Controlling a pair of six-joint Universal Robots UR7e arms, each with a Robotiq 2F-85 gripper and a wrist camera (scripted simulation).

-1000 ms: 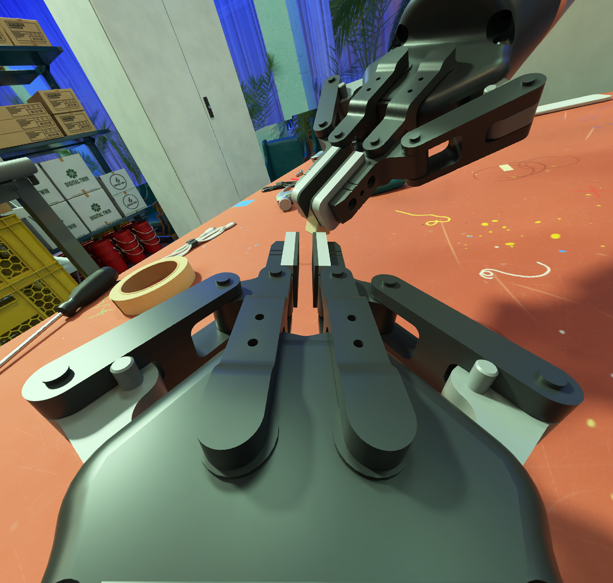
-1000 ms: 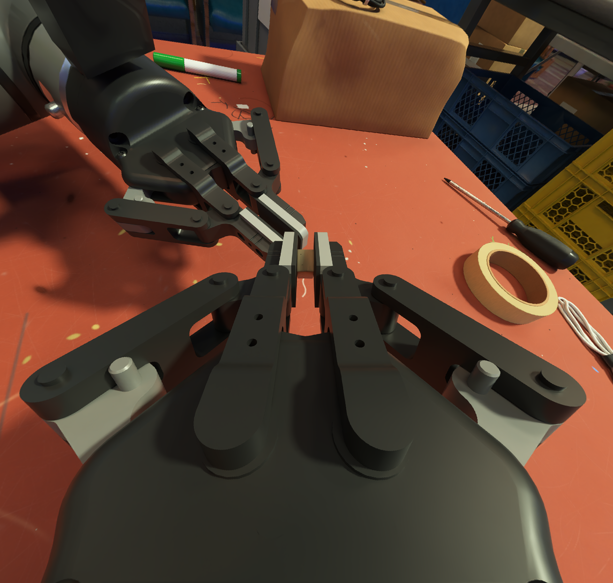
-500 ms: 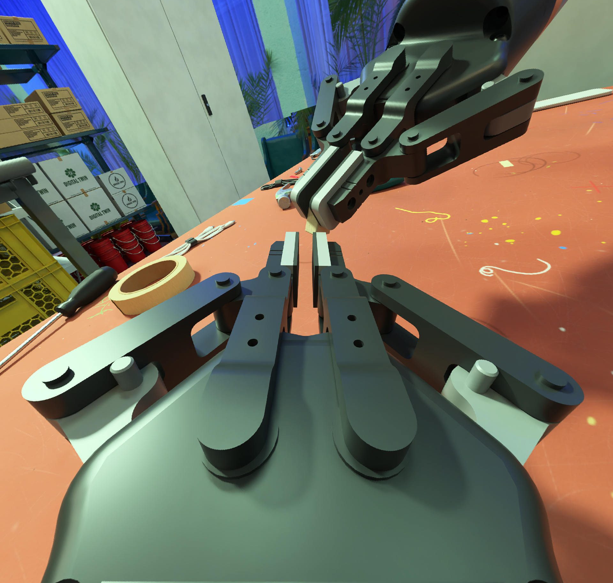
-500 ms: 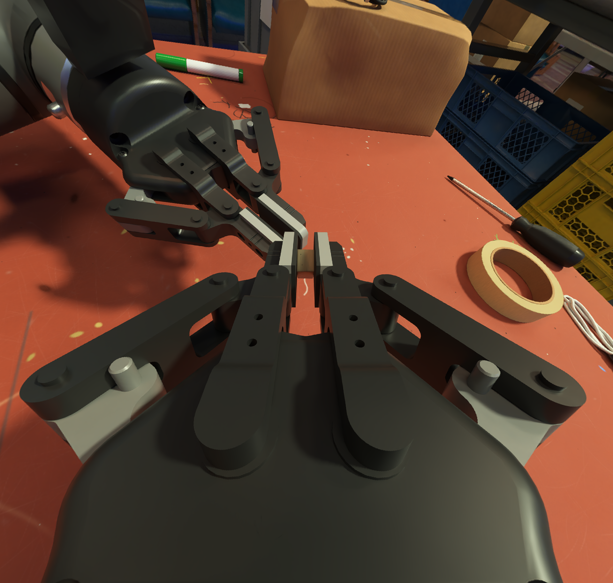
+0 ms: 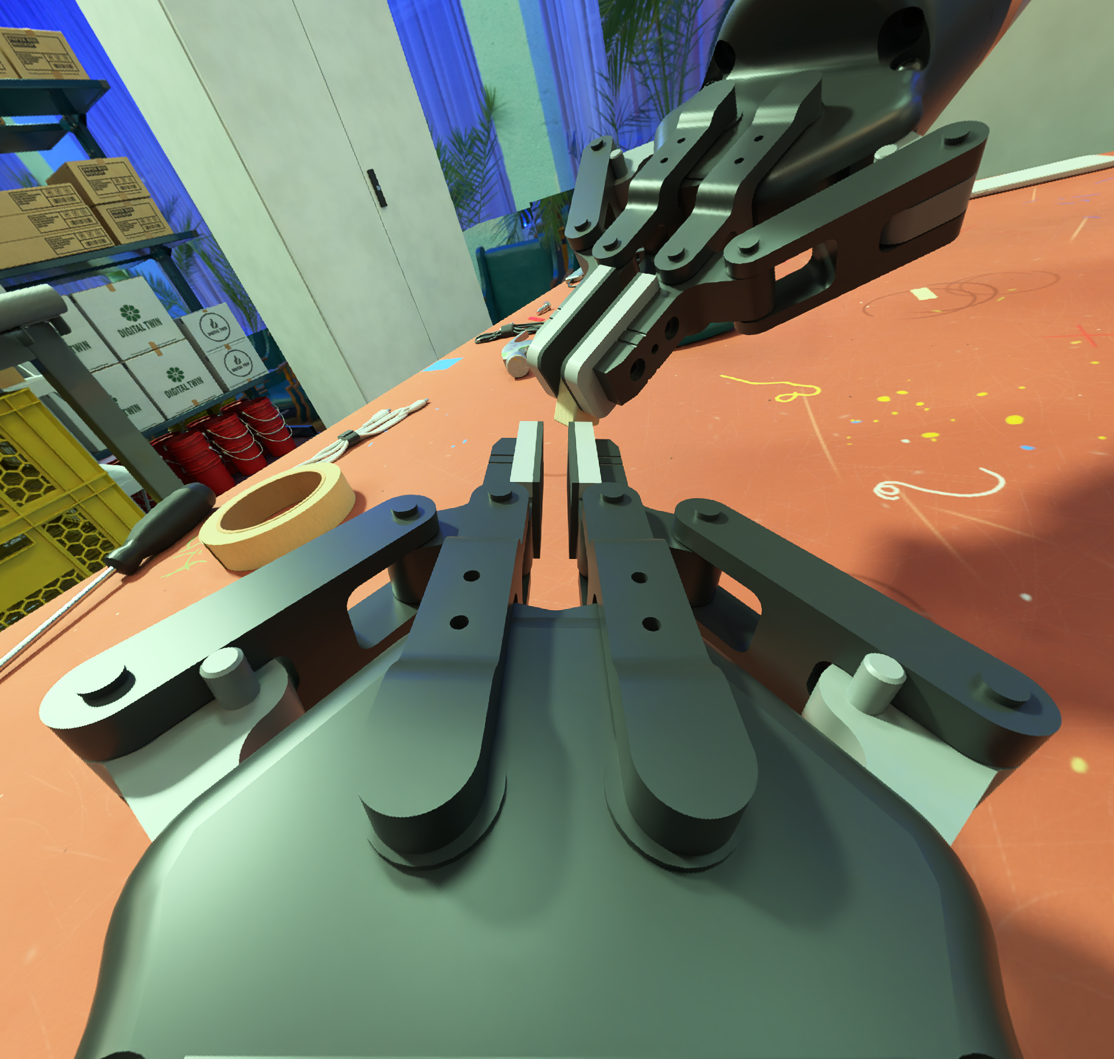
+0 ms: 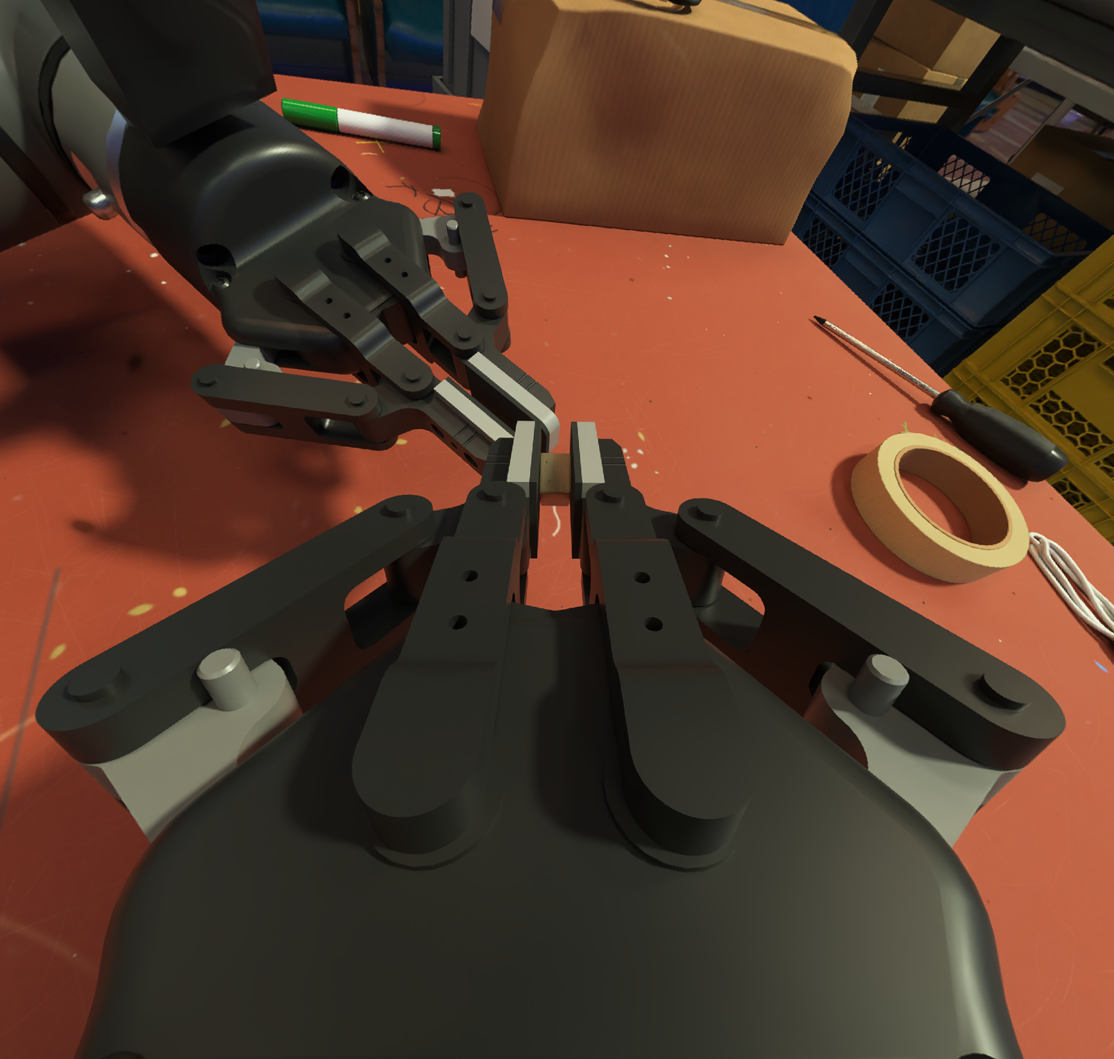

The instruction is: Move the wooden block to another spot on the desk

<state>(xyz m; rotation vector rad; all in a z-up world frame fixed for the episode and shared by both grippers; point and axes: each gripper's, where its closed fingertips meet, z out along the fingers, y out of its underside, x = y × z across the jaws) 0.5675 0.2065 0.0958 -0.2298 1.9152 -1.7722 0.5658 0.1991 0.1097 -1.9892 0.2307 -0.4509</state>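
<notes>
Right claw around pale wooden block

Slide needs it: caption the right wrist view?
Right gripper pinching wooden block above red desk, left gripper alongside.

1. The worktop is red-orange, scratched and paint-flecked.
2. A tape roll lies on it.
3. Just beyond the roll: a screwdriver.
4. Beside the roll: a white cord.
5. Well beyond the roll: a cardboard box and a green-and-white marker.
</notes>
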